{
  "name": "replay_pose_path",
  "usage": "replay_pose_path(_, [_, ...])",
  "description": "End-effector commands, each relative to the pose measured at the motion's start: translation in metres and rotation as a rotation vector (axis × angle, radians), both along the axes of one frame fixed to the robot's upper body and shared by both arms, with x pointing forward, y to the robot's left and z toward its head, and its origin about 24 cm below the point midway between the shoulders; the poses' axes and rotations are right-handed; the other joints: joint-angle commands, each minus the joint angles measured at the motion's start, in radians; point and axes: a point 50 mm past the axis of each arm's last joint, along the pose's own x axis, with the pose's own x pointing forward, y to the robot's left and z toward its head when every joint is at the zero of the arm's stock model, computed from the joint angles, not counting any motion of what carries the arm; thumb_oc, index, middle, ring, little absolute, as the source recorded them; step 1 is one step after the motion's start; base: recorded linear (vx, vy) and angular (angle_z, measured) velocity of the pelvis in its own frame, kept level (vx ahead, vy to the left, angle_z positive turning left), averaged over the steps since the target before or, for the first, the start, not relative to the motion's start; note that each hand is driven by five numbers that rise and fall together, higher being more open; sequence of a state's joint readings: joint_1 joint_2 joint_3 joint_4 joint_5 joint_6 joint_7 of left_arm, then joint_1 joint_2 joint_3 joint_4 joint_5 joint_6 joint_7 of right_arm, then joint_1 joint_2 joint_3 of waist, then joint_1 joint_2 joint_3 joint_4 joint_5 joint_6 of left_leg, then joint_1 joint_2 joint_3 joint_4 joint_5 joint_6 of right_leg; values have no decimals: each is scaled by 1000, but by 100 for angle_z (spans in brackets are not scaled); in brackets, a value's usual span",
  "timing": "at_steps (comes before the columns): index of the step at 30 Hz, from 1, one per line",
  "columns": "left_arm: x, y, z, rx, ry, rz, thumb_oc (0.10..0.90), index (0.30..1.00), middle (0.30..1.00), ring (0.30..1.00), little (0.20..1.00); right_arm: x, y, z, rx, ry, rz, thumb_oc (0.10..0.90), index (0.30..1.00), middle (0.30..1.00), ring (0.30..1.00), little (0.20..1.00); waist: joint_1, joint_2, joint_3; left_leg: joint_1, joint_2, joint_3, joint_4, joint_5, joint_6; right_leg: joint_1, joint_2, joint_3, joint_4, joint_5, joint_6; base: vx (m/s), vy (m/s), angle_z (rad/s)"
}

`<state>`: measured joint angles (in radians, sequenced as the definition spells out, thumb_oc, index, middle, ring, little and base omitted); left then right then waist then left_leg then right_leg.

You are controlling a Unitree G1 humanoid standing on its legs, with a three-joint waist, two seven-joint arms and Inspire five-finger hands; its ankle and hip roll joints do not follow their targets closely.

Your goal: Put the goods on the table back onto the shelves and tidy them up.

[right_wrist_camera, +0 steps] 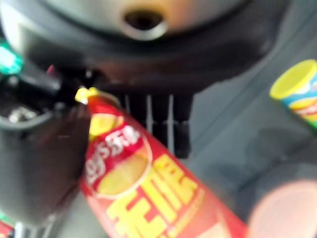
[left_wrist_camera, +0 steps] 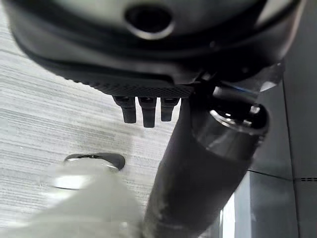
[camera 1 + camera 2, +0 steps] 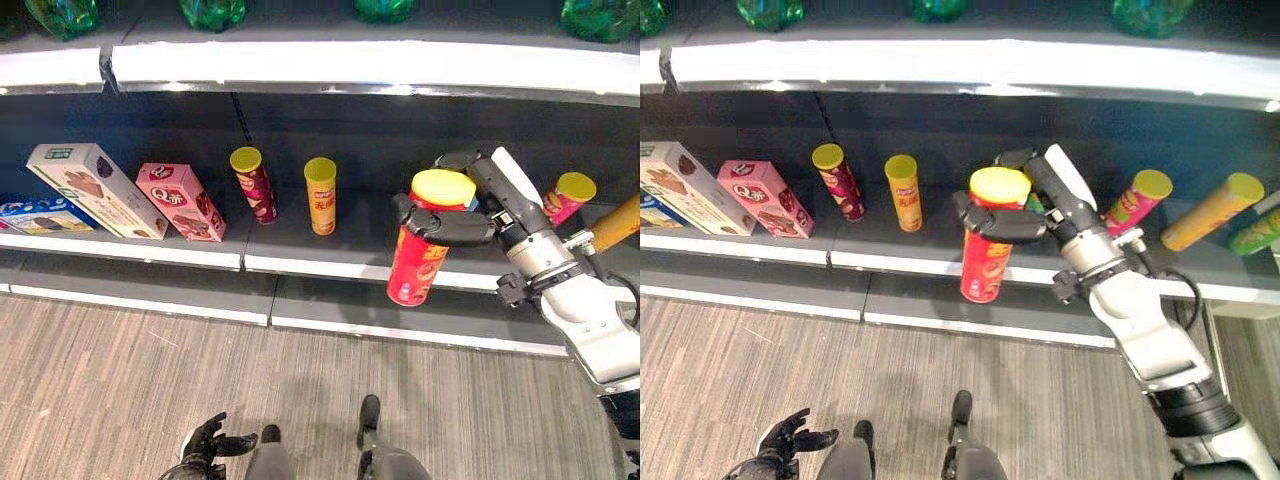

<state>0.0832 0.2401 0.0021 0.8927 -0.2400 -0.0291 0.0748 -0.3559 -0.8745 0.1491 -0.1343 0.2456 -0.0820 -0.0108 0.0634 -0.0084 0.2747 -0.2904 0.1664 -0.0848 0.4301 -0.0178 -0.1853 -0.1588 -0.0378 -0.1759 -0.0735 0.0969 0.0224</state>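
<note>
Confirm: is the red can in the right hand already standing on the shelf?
No. The right hand grips the red can near its yellow lid, and the can hangs in front of the shelf edge rather than resting on it.

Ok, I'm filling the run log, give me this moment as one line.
right hand: gripping red can at shelf front | left hand: low, idle, open

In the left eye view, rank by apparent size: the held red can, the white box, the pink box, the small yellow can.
1. White box
2. Red can in the right hand, though nearer the camera
3. Pink box
4. Yellow can
</note>
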Motion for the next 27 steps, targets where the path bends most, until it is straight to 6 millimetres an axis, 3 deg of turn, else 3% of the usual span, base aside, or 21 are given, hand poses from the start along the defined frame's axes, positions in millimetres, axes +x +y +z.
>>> replay_pose_path(1, [-2,1,2,19,-4,-91,800,900,900,900,900,-10,2,68,81,-319,37,400,300,300,300,300,24,-5,-38,-2,-9,-11,-420,86,-3,125,-77,28,47,-184,177,249,117,2])
replay_pose_path(3, [-4,2,2,16,1,-99,800,900,900,900,900,-12,3,70,64,-334,29,400,300,300,300,300,21,9,-52,-2,-12,-52,-483,100,-13,147,-70,61,55,-208,181,262,177,-22])
replay_pose_path(5, [-2,2,3,26,0,-114,800,900,900,900,900,-12,7,67,56,-334,36,400,300,300,300,300,21,23,-60,17,-19,-19,-471,119,-12,165,-86,81,54,-205,190,205,214,-42])
replay_pose_path(6, [-2,2,3,26,0,-114,800,900,900,900,900,-12,7,67,56,-334,36,400,300,300,300,300,22,23,-60,18,-19,-18,-471,119,-12,165,-87,82,54,-205,190,197,273,-114])
replay_pose_path(7, [8,12,10,67,-28,-120,800,900,900,900,900,-11,16,65,50,-337,53,400,300,300,300,300,26,21,-56,41,-27,29,-457,107,2,147,-122,114,67,-188,197,124,186,-126])
replay_pose_path(11, [17,23,19,106,-69,-96,800,900,900,900,900,-12,25,66,57,-349,89,400,300,300,300,300,33,8,-54,60,-24,78,-447,86,12,123,-143,135,60,-160,208,62,99,-68])
replay_pose_path(27, [10,5,12,82,-52,-124,800,900,900,900,900,-14,35,66,68,-393,95,400,300,300,300,300,21,-1,-55,109,-3,105,-504,91,13,114,-143,110,37,-150,214,-1,1,3])
